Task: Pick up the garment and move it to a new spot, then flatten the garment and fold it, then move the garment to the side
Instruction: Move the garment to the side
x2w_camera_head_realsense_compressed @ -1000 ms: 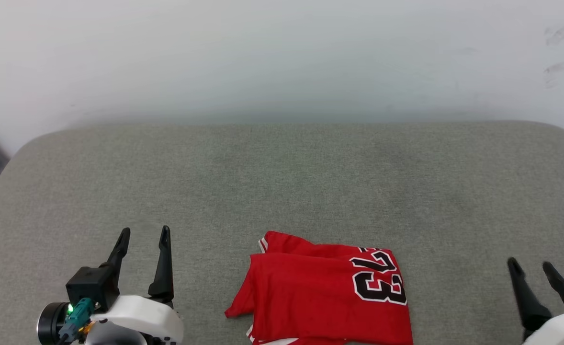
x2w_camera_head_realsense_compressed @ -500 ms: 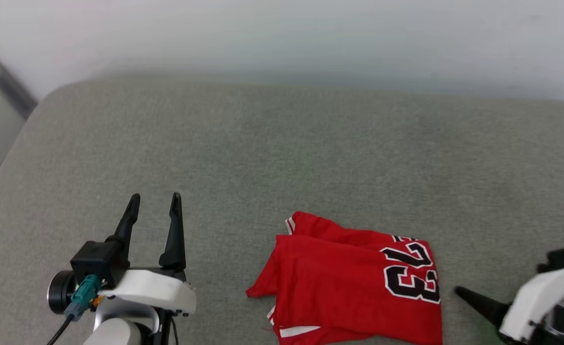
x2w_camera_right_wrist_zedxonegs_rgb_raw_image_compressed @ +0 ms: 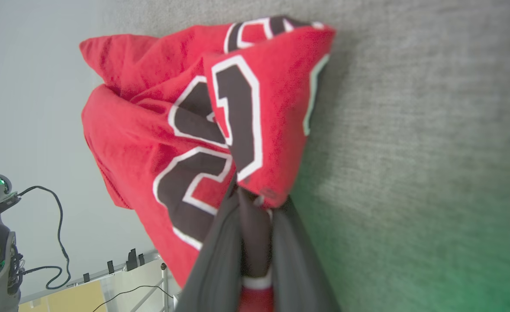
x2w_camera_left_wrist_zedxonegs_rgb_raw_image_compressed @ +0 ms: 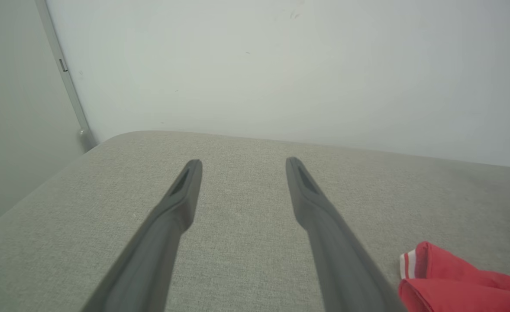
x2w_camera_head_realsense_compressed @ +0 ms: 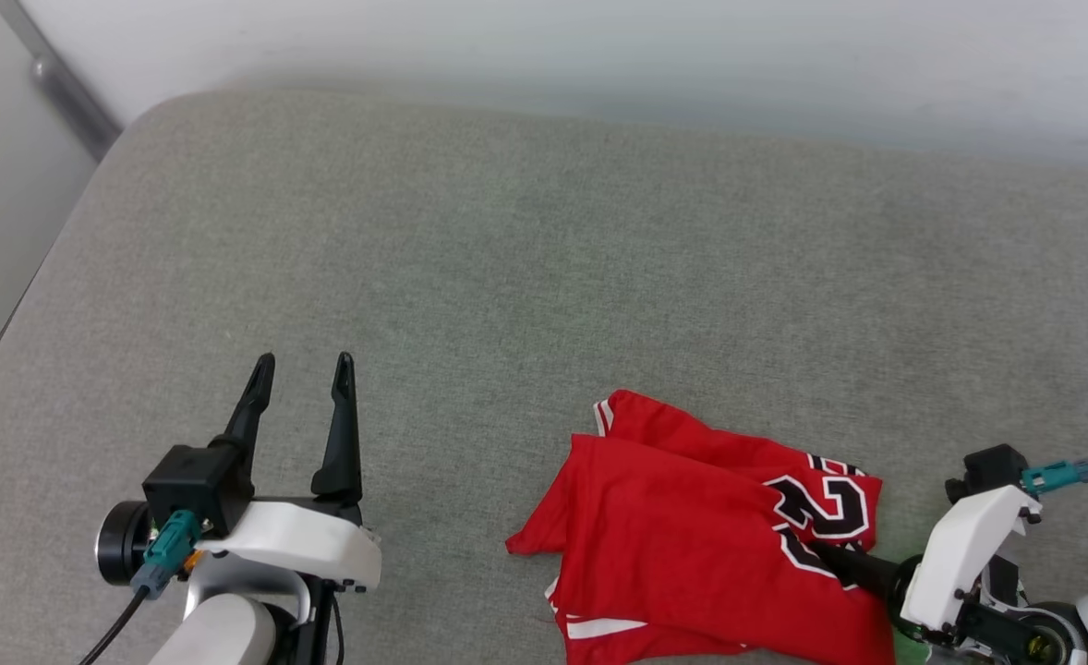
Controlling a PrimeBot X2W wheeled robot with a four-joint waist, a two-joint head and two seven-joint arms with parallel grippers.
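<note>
Grey cloth-covered table (x2w_camera_head_realsense_compressed: 507,231), white wall (x2w_camera_head_realsense_compressed: 599,46) behind. Garment (x2w_camera_head_realsense_compressed: 683,545) lies bunched and half-folded on the robot's near right; soft red cloth, black number creased. Right gripper (x2w_camera_right_wrist_zedxonegs_rgb_raw_image_compressed: 251,197) is pinched on its edge by the number. Left gripper (x2w_camera_head_realsense_compressed: 304,362) is spread wide, empty. Best lift slow and high so the limp cloth hangs free.
</note>
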